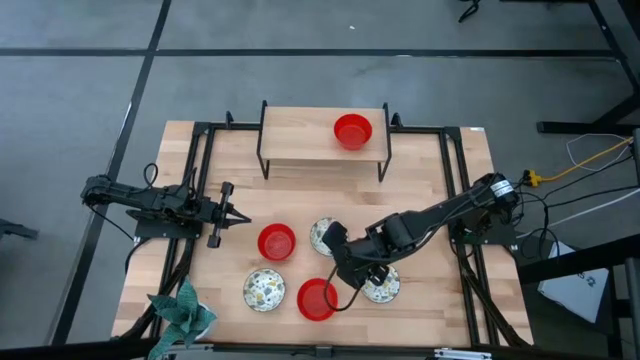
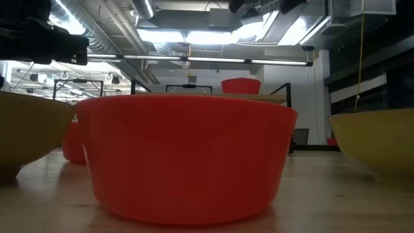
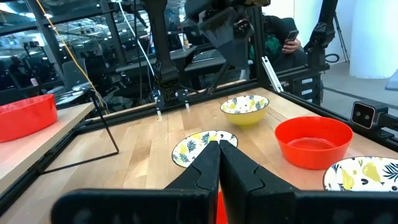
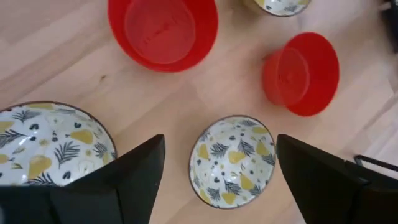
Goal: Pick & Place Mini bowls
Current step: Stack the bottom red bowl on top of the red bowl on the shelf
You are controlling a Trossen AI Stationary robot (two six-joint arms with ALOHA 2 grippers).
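Six mini bowls show in the high view. One red bowl point(image 1: 352, 131) stands on the raised wooden shelf at the far side. On the table stand two red bowls point(image 1: 277, 241) point(image 1: 317, 299) and three white patterned bowls point(image 1: 322, 235) point(image 1: 264, 290) point(image 1: 381, 287). My right gripper point(image 1: 340, 258) point(image 4: 221, 138) is open and hovers over the middle group. In its wrist view the fingers stand on either side of a patterned bowl point(image 4: 231, 160) without touching it. My left gripper point(image 1: 243, 217) point(image 3: 219, 155) waits shut, left of the bowls.
The shelf's black wire legs point(image 1: 264, 160) stand on the far half of the table. A teal-green leafy object point(image 1: 185, 310) lies at the near left corner. Black frame rails point(image 1: 197, 160) run along both sides. A person point(image 3: 283, 37) sits beyond the table.
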